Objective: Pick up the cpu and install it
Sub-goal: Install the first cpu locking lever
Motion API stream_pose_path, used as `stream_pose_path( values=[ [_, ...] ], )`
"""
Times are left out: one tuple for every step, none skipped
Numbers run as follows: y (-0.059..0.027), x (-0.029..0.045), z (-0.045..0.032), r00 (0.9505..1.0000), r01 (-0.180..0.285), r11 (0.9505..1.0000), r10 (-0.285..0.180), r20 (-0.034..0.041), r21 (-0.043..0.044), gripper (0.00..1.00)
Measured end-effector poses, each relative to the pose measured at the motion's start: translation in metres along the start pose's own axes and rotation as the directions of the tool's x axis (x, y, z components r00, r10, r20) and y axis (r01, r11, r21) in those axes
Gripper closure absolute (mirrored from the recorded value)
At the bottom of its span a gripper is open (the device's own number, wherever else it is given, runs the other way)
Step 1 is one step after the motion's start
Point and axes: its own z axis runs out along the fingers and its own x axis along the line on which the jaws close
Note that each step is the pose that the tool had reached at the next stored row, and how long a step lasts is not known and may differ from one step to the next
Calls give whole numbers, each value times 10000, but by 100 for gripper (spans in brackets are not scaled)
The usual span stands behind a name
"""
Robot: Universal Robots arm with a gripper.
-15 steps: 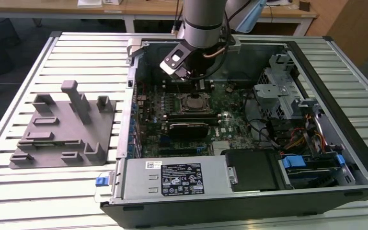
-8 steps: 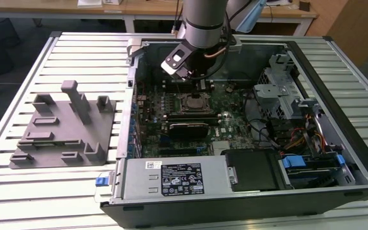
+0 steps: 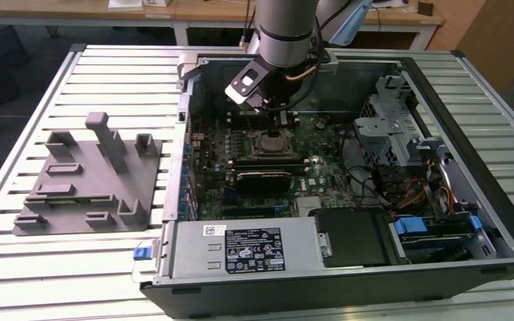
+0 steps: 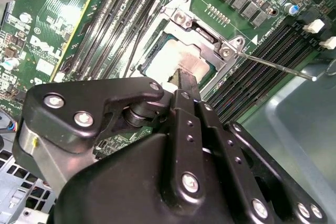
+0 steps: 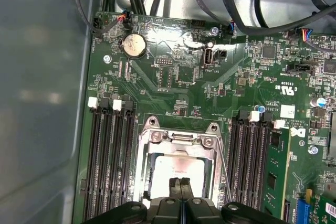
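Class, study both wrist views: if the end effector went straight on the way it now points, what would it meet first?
The end effector would first meet the cpu, whose pale top lies in the socket just beyond its closed fingertips; it may already touch, depth is unclear.

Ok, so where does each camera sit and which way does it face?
Exterior view: off the arm, high, looking down into the open computer case; the arm shows.
First wrist view: on the arm, facing down at the motherboard; the gripper shows.
Second wrist view: on the arm, looking along the gripper's dark body toward the socket.
Shared: both wrist views show the shut gripper over the cpu in the socket.
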Motion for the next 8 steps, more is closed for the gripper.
stream_pose_path(
  values=[
    [1,0,-2,10000,0,10000,0,-1,11,89],
    [0,-1,-6,10000,0,10000,0,0,24,89],
    [0,-1,-13,10000,-1,10000,1,-1,29,89],
    [0,-1,-22,10000,-1,10000,1,-2,30,89],
    [0,-1,-34,10000,-1,10000,1,-2,31,89],
    [1,-1,-49,10000,0,10000,0,-1,32,89],
    [1,-1,-66,10000,0,10000,0,-2,30,89],
    [1,-1,-79,10000,-1,10000,1,-3,31,89]
  ],
)
